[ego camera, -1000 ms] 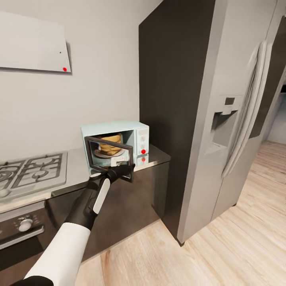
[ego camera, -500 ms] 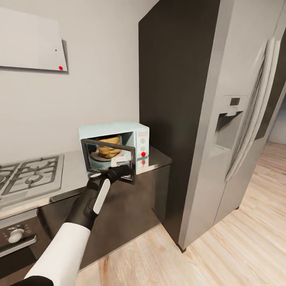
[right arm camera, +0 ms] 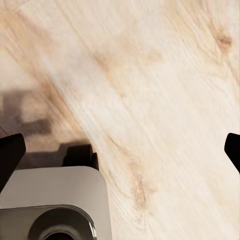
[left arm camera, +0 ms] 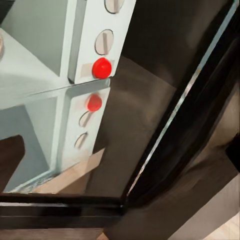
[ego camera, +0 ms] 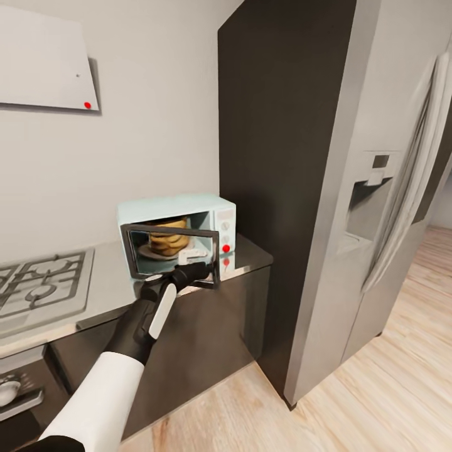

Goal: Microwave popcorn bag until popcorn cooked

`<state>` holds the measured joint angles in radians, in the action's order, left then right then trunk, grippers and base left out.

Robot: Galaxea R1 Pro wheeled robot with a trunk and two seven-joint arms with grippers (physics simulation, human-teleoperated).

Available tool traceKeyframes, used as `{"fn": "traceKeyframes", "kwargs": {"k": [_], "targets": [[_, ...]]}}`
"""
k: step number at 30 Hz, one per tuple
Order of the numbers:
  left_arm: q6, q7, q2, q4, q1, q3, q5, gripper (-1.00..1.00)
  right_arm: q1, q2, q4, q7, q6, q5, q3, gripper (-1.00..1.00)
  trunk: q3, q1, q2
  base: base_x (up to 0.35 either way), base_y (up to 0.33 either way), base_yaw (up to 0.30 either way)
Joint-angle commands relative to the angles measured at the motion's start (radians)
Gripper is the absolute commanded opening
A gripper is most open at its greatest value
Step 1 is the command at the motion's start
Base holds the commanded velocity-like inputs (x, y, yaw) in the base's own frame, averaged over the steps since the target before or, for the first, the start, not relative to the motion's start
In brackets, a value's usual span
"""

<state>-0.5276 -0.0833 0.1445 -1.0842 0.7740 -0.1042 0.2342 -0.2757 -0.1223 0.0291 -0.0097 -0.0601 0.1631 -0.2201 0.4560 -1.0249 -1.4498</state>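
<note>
The pale blue microwave [ego camera: 210, 207] stands on the countertop [ego camera: 110, 282] beside a dark tall panel. Its dark-framed glass door [ego camera: 172, 254] is swung most of the way across the opening. Through the glass I see the tan popcorn bag [ego camera: 166, 233] inside on the turntable. My left gripper [ego camera: 194, 271] presses on the door's lower edge near the right corner. In the left wrist view the left gripper [left arm camera: 120, 160] is open, close to the door frame [left arm camera: 60, 205] and the panel with its red knob [left arm camera: 101, 68]. My right gripper [right arm camera: 120, 155] hangs open over the floor.
A grey gas hob [ego camera: 37, 292] lies left of the microwave, with a black oven [ego camera: 19, 392] below it. A big grey fridge [ego camera: 383, 207] stands at the right. A light wooden floor [ego camera: 389, 402] spreads in front. A part of the robot's grey base [right arm camera: 50, 205] sits below the right gripper.
The microwave door has swung further towards shut, with my left gripper moving forward against it. The whole picture has shifted a little, so the camera moved.
</note>
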Motion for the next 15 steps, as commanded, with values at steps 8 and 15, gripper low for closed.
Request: {"fn": "traceKeyframes", "kwargs": {"k": [8, 15], "targets": [[-0.005, 0.004, 0.000, 0.000, 0.001, 0.024, -0.024, 1.00, -0.002, 0.000, 0.003, -0.001, -0.006, 0.010, -0.009, 1.00, 0.001, 0.000, -0.001, 0.151, 0.000, 0.000], [-0.005, 0.004, 0.000, 0.000, 0.001, 0.024, -0.024, 1.00, -0.002, 0.000, 0.003, -0.001, -0.006, 0.010, -0.009, 1.00, 0.001, 0.000, -0.001, 0.151, 0.000, 0.000]]}}
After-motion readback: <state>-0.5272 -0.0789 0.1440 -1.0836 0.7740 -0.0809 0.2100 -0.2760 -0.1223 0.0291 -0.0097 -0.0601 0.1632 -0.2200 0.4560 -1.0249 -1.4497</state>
